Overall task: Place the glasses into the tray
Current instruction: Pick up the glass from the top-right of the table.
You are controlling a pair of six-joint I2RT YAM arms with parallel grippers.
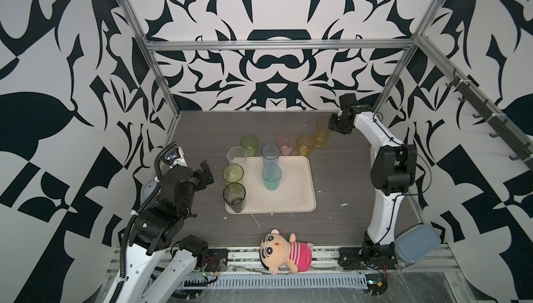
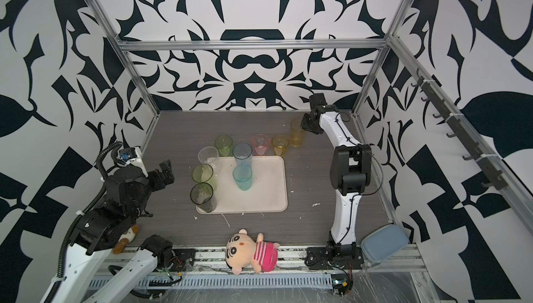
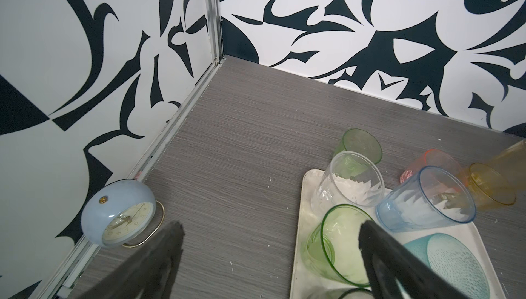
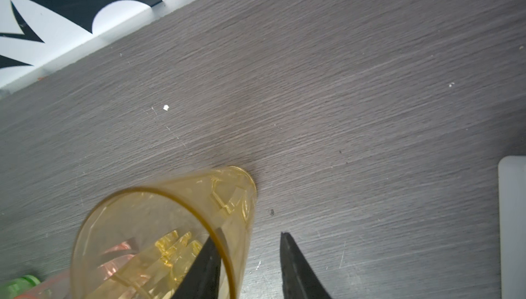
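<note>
Table (image 1: 346, 171) is dark grey wood grain, and the beige tray (image 1: 297, 192) sits around the middle of it. A plush doll (image 1: 284, 251) lies at the table's near edge, a blue zip case (image 1: 418, 242) is at the near-right corner, and a pale blue alarm clock (image 3: 119, 218) stands by the left edge against the wall.

Five tumblers stand upright on the tray:
- The clear glass (image 1: 236, 157) is at the far-left corner.
- The green glass (image 1: 233, 175) is partway down the left edge.
- The grey glass (image 1: 234, 199) is at the near-left corner.
- The blue glass (image 1: 270, 156) is on the far edge.
- The teal glass (image 1: 271, 179) is just in front of the blue one, toward the middle.

The other four are on the bare table past the tray's far edge. The short green glass (image 1: 249, 145) is by the far-left corner. The pink glass (image 1: 286, 145) and short yellow glass (image 1: 305, 145) stand side by side. The tall yellow glass (image 1: 323, 134) is out toward the table's far-right corner.

The right gripper (image 4: 247, 235) straddles the tall yellow glass's rim, one finger inside and one outside. The outside finger is clear of the wall, so it isn't clamped. The left gripper (image 3: 270, 226) is spread wide and holds nothing, hovering between the table's left edge and the tray.
</note>
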